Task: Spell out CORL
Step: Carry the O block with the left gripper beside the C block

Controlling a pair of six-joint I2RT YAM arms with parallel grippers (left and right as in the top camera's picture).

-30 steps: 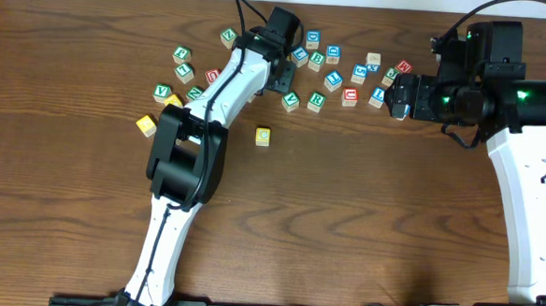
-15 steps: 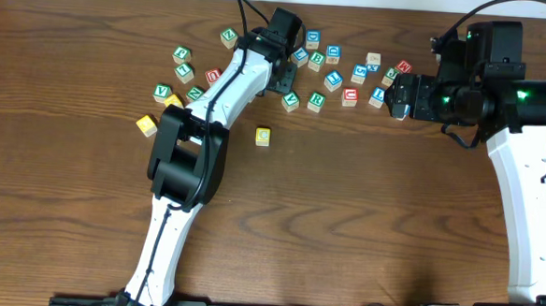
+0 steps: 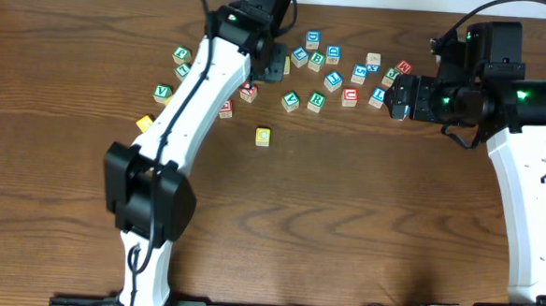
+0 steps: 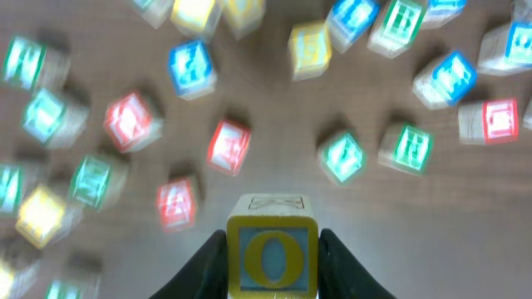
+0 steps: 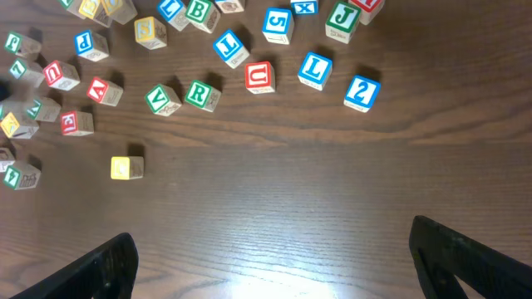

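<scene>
My left gripper (image 4: 272,286) is shut on a yellow block with a blue face and a yellow O (image 4: 272,253). It holds the block above the scattered letter blocks, and that view is blurred. In the overhead view the left gripper (image 3: 270,65) is at the back middle of the table. A lone yellow block (image 3: 263,136) lies apart in front of the pile and also shows in the right wrist view (image 5: 126,167). A green R block (image 5: 198,93) and a blue L block (image 5: 314,70) lie in the pile. My right gripper (image 5: 287,266) is open and empty over bare wood.
Several letter blocks in red, green, blue and yellow are spread along the back of the wooden table (image 3: 344,222). A red U block (image 5: 258,76) and a green V block (image 5: 162,98) lie near the R. The right gripper (image 3: 400,94) hovers at the pile's right end.
The left arm has swung: its elbow moved left and its gripper shifted slightly back and left with the O block. Red blocks it covered now show. The right arm has not moved.
</scene>
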